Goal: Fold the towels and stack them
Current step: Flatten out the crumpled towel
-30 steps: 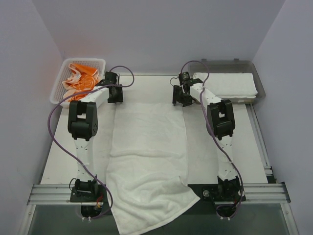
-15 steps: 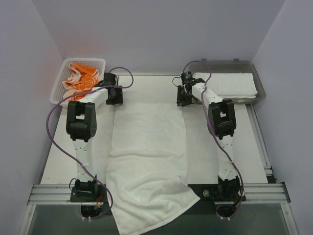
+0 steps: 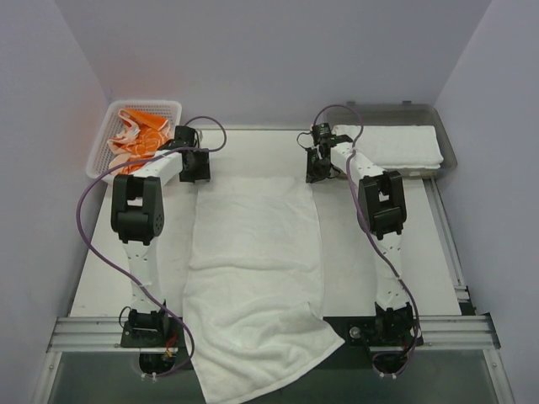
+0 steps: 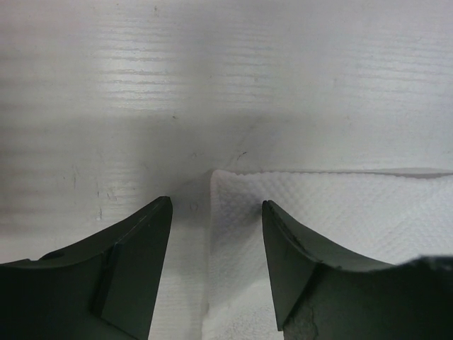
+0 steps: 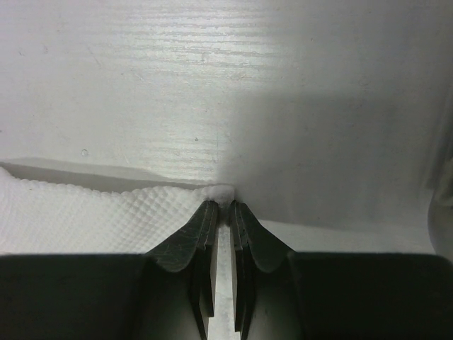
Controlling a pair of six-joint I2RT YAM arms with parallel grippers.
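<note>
The right hand [image 5: 219, 207] has clenched the towel [image 3: 253, 252] corner; left hand [image 4: 216, 204] gapes near basket [image 3: 145, 104].

White-and-black arms [image 3: 145, 269], looping purple cables [image 3: 82, 206], dark wedge-shaped jaws.

So the table [image 3: 345, 252] is plain white with faint streaky lines across it up close, and there's a white mesh plastic basket [image 3: 147, 104] hanging partly off its far left corner. Over at the far right corner sits a grey see-through plastic tray [image 3: 449, 143], also poking out past the table's edge. Along the near edge runs a silver metal rail [image 3: 455, 324], and pale lilac walls [image 3: 278, 59] box it all in.
</note>
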